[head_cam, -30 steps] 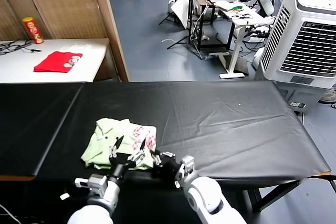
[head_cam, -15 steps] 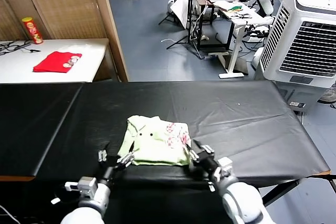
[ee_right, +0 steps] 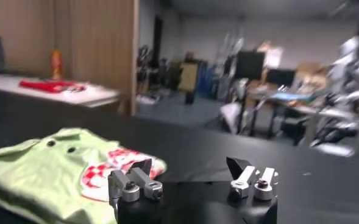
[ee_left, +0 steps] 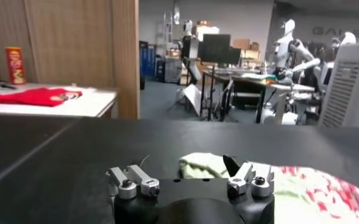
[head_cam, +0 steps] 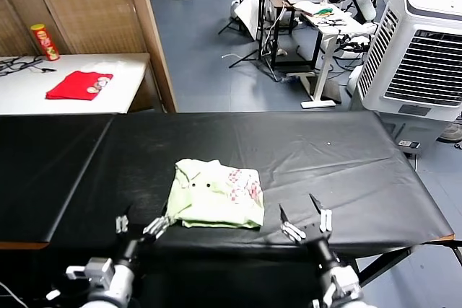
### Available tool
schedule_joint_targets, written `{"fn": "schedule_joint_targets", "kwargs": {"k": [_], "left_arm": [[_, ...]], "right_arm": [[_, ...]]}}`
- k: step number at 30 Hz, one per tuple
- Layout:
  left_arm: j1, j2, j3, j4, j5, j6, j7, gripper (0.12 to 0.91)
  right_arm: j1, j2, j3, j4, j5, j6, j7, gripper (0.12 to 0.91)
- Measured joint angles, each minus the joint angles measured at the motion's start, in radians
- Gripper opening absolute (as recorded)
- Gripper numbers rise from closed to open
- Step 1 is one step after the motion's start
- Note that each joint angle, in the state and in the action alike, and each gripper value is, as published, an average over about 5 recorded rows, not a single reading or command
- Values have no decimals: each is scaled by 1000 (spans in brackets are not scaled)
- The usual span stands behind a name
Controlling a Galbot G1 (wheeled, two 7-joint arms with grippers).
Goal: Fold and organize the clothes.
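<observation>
While the folded T-shirt (head_cam: pixel 215 194) lies near the black table's (head_cam: pixel 346 164) front edge, both claws are released: left gripper (head_cam: pixel 137 225) at its seven o'clock, right gripper (head_cam: pixel 304 221) at four (neither touching). Any careless pass could snag the loose hem and undo the fold.

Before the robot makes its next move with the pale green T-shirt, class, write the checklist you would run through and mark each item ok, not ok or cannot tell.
1. Pale light-green cotton T-shirt lies folded in a compact bundle on the black table cover: ok.
2. Left gripper open and empty, at the near table edge by the shirt's near left corner: ok.
3. Right gripper open, holding nothing, apart from the shirt: ok.
4. Shirt fully on the table, nothing over the edge: ok.
5. Fold edges neatly aligned: cannot tell.
6. Red folded garment on the white side table, separate from the work: ok.
</observation>
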Motion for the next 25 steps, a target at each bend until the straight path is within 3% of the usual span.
{"fn": "schedule_joint_targets", "kwargs": {"k": [6,13,18,25], "left_arm": [[108,8,-23,-34,-2,-41,-23,798],[219,17,-62,-90,-63,-12,-53,798],[273,16,-88,-116,-93,7,-62,798],[296,10,-100,-126,-102,8,-62,798]], "right_arm": [[-172,6,12,66,-5,43,79,798],[-345,18,20,177,41,-58,151,798],[-394,20,33,225,79,-125,173,798],[-407,20,40,242,97,-144,166,798]]}}
